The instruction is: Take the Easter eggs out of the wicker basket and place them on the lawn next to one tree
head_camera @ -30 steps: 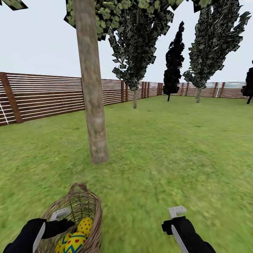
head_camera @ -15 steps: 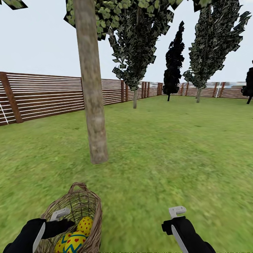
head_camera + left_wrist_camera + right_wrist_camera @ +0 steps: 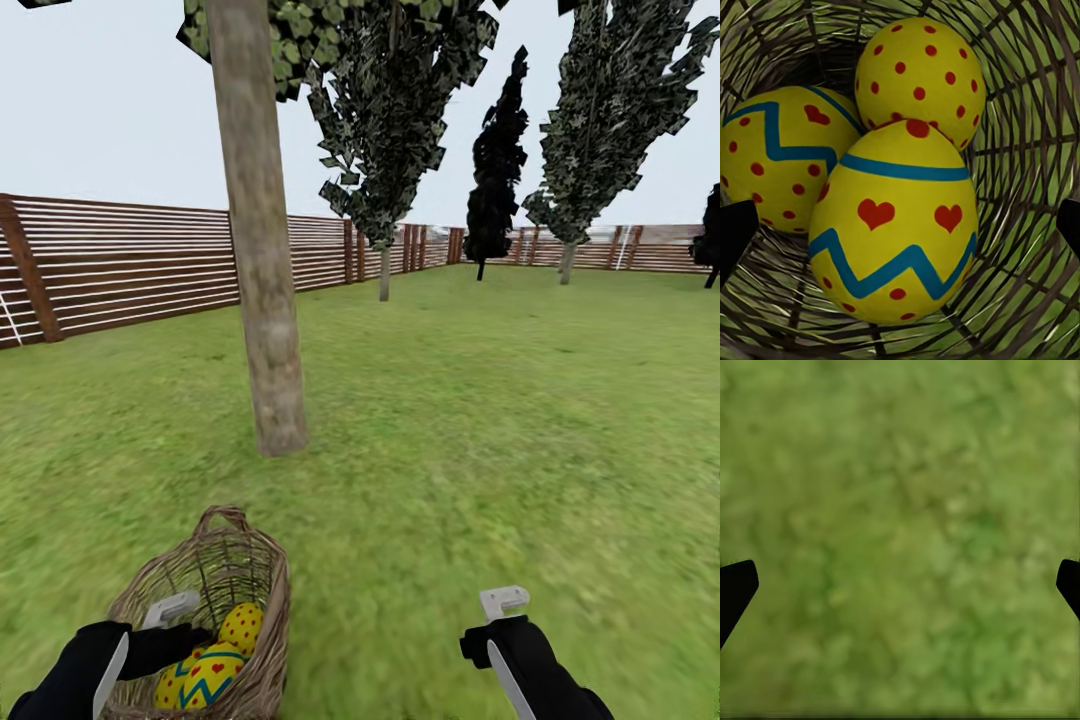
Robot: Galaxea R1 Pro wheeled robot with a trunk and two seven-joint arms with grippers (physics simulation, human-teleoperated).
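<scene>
The wicker basket (image 3: 255, 585) stands on the lawn (image 3: 450, 450) at the lower left of the head view, with the three Easter eggs in it. In the left wrist view a heart-and-zigzag egg (image 3: 896, 225) lies nearest, a red-dotted egg (image 3: 919, 79) behind it and a third egg (image 3: 776, 154) beside them. My left gripper (image 3: 900, 232) hangs open just above the eggs, its black fingertips (image 3: 735, 236) wide apart. My right gripper (image 3: 900, 585) is open over bare grass, to the right of the basket. The tree (image 3: 265, 300) rises a short way beyond the basket.
A brown slat fence (image 3: 130, 265) rings the garden at the left and back. Dark cone-shaped trees (image 3: 495, 170) and leafier ones (image 3: 385, 150) stand far off near the fence. Open grass stretches around the near trunk and to the right.
The whole head view has shifted up slightly, so the camera moved; more of the basket and eggs shows now. Both arms keep the same place in the picture.
</scene>
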